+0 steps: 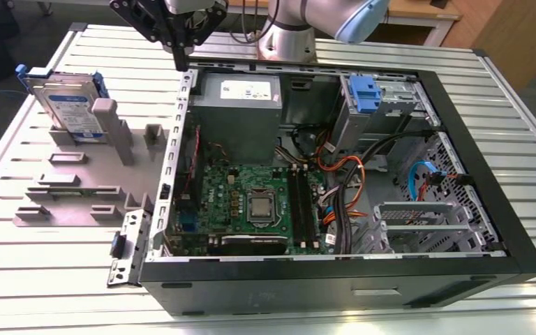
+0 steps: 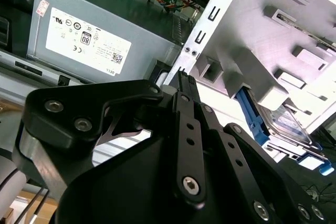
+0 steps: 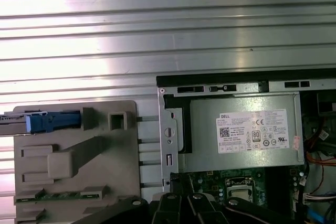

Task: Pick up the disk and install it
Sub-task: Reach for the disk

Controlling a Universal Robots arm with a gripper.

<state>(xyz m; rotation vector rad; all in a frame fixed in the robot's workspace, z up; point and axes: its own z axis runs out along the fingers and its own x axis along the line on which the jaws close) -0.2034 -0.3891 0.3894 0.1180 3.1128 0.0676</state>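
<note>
Nothing done yet: disk (image 1: 63, 105) stands on edge in the grey holder (image 1: 82, 178) at the exterior view's left, untouched. End effector (image 1: 182, 61) pressed together, empty, hovering over the open PC case (image 1: 343, 279) rim by the power supply (image 1: 240, 98). Blue caddy (image 1: 365, 94) sits in the case's bay; pick and install both left

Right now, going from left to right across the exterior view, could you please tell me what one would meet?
disk → power supply → blue caddy → blue cable
</note>
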